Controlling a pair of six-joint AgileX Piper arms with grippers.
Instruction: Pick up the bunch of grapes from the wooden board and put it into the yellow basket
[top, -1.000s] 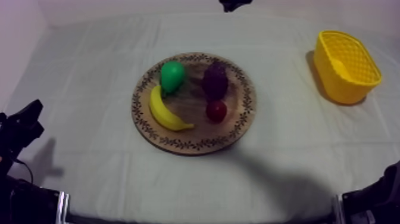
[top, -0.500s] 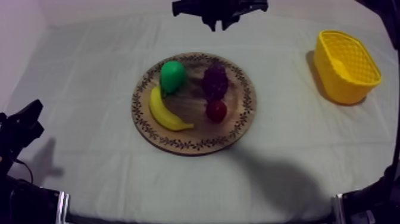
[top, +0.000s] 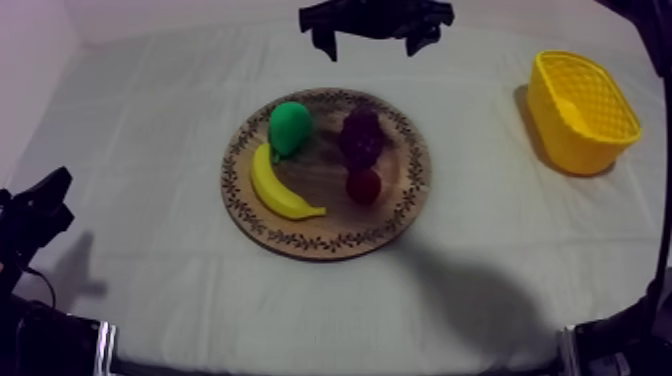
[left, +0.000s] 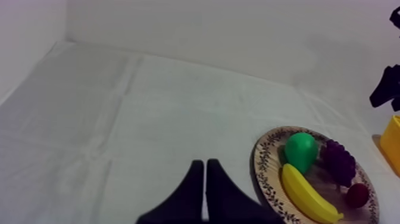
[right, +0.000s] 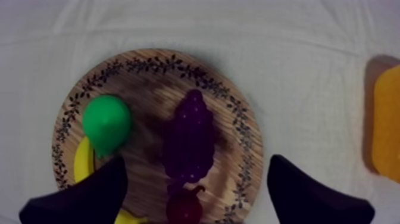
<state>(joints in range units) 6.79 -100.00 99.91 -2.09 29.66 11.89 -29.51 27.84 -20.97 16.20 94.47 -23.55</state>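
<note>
A dark purple bunch of grapes (top: 361, 135) (right: 190, 140) lies on the round wooden board (top: 326, 238) with a patterned rim, right of a green pear (top: 289, 127). My right gripper (top: 370, 42) (right: 196, 162) hangs above the board's far side, open wide, its fingers (right: 89, 196) apart on either side of the grapes as seen from above, with nothing held. The yellow basket (top: 582, 110) stands at the far right. My left gripper (left: 205, 179) rests low at the left, shut on nothing, its fingers together as a wedge.
A banana (top: 280, 185) lies on the board's left half and a small red fruit (top: 363, 186) sits just in front of the grapes. The grey-white cloth stretches between board and basket. The left arm (top: 35, 215) sits at the near left edge.
My right gripper has come in from the far edge above the board and has gone from shut to wide open. Fruit, board, basket and left arm have not moved.
</note>
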